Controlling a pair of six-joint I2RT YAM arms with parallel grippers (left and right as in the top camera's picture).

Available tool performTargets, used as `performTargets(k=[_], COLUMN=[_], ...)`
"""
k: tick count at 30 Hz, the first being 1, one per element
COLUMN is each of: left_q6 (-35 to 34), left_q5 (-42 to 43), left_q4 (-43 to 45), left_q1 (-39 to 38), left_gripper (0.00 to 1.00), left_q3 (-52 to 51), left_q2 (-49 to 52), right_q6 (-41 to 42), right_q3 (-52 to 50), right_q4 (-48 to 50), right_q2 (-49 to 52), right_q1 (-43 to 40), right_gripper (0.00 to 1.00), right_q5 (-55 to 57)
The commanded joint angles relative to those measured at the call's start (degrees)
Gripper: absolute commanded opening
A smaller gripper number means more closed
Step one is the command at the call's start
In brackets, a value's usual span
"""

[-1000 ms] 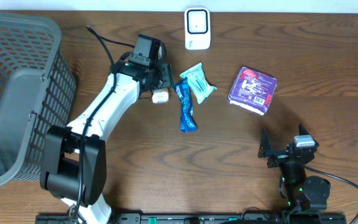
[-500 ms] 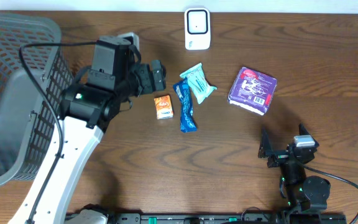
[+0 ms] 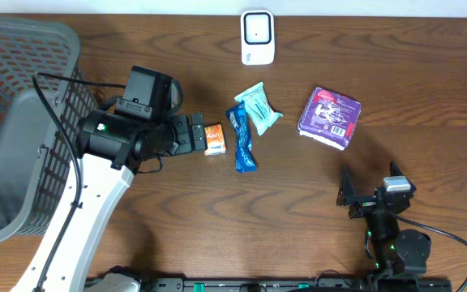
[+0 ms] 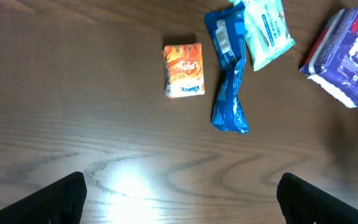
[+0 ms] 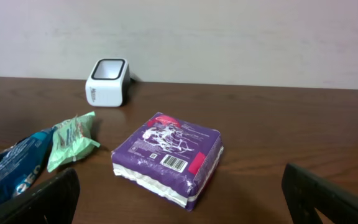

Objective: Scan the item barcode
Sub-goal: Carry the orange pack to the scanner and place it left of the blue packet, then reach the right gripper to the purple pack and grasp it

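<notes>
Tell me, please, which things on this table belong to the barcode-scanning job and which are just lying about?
For the job: white scanner; orange box, nearest the open left gripper; likely also the blue wrapper, mint packet and purple pack, as further items.
Just lying about: grey basket. The right gripper is open and holding nothing.

A small orange packet (image 3: pixel 213 139) is seen lying flat, printed face up, on the surface (image 3: pixel 298 195), just at 9 o'clock of a blue wrapper (image 3: pixel 242 139). A white scanner (image 3: pixel 258 36) is seen at 1 o'clock of the packet, well apart.
</notes>
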Motion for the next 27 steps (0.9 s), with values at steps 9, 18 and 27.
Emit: performTargets(k=[9, 18, 27], left_q6=[0.11, 0.11, 0.11], left_q5=[-0.74, -0.74, -0.74], left_q4=[-0.17, -0.17, -0.17], left_q1=[0.2, 0.2, 0.2], left_gripper=[0.98, 0.98, 0.98], left_q3=[0.33, 0.33, 0.33], left_q2=[-0.07, -0.07, -0.07], right_q6=[11.76, 16.68, 26.34], right_q3=[-0.02, -0.02, -0.02], right_q4=[10.67, 17.09, 23.34], right_q2=[-0.31, -0.31, -0.31], right_q1=[-0.02, -0.02, -0.02], right_gripper=[0.99, 0.99, 0.99], right_q5=[-16.63, -27.82, -28.13])
